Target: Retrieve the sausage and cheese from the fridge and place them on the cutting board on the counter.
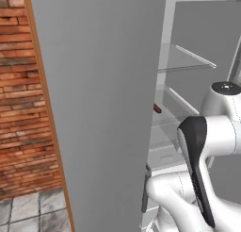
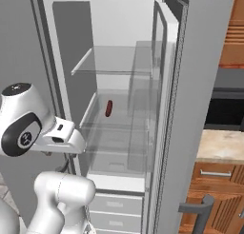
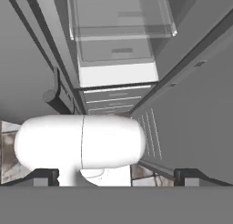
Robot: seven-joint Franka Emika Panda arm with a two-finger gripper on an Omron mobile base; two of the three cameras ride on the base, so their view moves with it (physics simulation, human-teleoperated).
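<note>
While fridge (image 2: 143, 19) stands open, sausage (image 2: 109, 108) shelved, seemingly unobstructed

The tall grey fridge (image 2: 119, 19) is seen with a door swung open, leaving the white interior reachable. Free room is left above the clear glass shelf (image 2: 119, 126), where a dark reddish-brown sausage (image 2: 109, 108) lies near the left edge.

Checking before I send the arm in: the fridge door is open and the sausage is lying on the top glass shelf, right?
Not quite. The fridge door is open, but the sausage lies on the middle clear shelf, one level below the top shelf, as the right base view shows. The top shelf above it looks bare.
</note>
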